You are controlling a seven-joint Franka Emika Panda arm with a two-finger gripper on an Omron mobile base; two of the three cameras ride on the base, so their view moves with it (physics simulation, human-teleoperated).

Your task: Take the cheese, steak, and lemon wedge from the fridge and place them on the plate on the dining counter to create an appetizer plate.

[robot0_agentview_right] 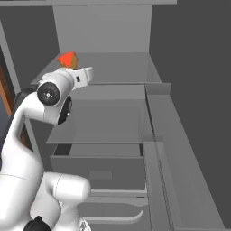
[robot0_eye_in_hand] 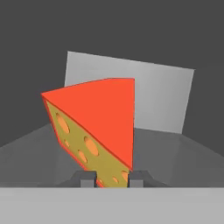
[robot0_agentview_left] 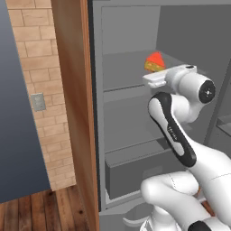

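- The gripper [robot0_eye_in_hand: 112, 178] is clamped on the lower tip of the cheese [robot0_eye_in_hand: 96, 127], which shows at the centre of the hand view.
- Judging by that narrow hold, draw it straight back out, slowly (a tilt could slip it).
- The fridge [robot0_agentview_right: 135, 117] stands open; its shelves look bare around the cheese, upper left in the right base view.

Count taken inside the tall grey fridge [robot0_agentview_left: 135, 27], one unit. Cheese: one orange-yellow wedge with orange holes and a red top face [robot0_eye_in_hand: 94, 131]. Grey inner shelves [robot0_agentview_right: 113, 67]: two seen, one above the other. Grey drawer [robot0_agentview_right: 101, 171]: one, below the shelves. Wood-brown side panel [robot0_agentview_left: 72, 90]: one. Grey wall switch plate on the brick wall [robot0_agentview_left: 39, 102]: one. Dark finger tips of the hand [robot0_eye_in_hand: 112, 179]: two.
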